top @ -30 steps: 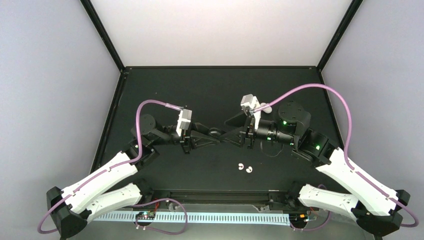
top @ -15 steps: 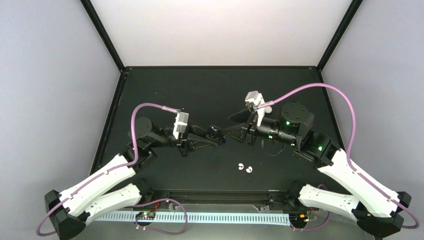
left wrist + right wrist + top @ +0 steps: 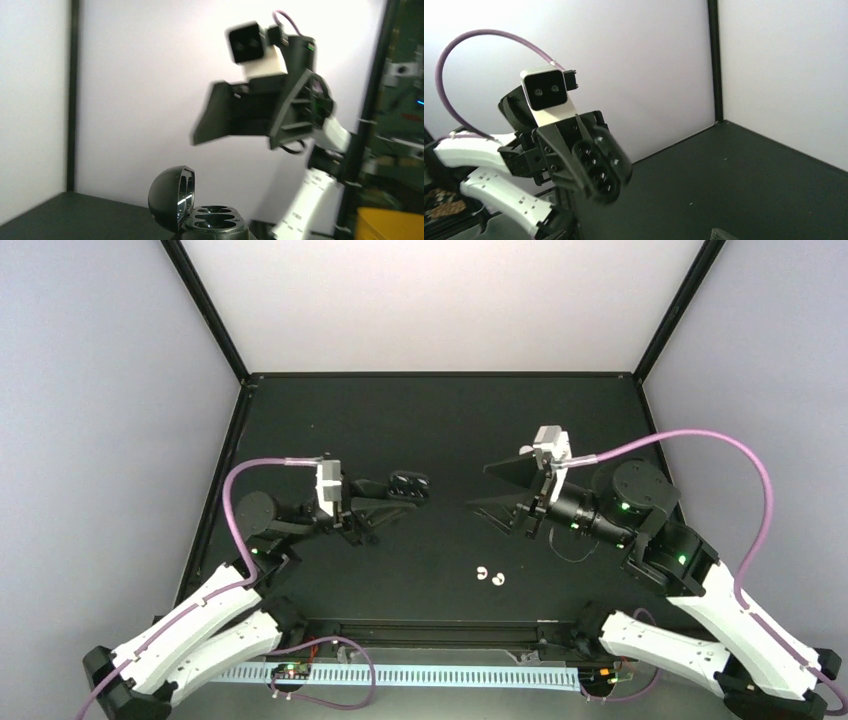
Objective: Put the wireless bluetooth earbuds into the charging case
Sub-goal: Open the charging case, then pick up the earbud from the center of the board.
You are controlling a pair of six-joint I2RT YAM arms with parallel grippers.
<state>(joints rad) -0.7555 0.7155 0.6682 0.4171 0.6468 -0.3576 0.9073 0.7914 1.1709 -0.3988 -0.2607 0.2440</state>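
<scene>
Top external, case (image 3: 408,484) mid-table, earbuds (image 3: 497,579) near front edge

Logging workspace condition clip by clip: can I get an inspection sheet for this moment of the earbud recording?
Surface: black table top, no marks seen.
Job's things: charging case, black, lid open, held up off the table; two white earbuds lying loose side by side near the front edge; no other earbuds made out.
Clutter: a small white rounded object on the table, partly hidden by the right tool.
Grippers: left tool shut on the charging case; right tool open, empty, facing the case across a gap.
Cables: purple cable looping over the left arm, another over the right.
Surroundings: pale back wall, black frame post at each corner.
</scene>
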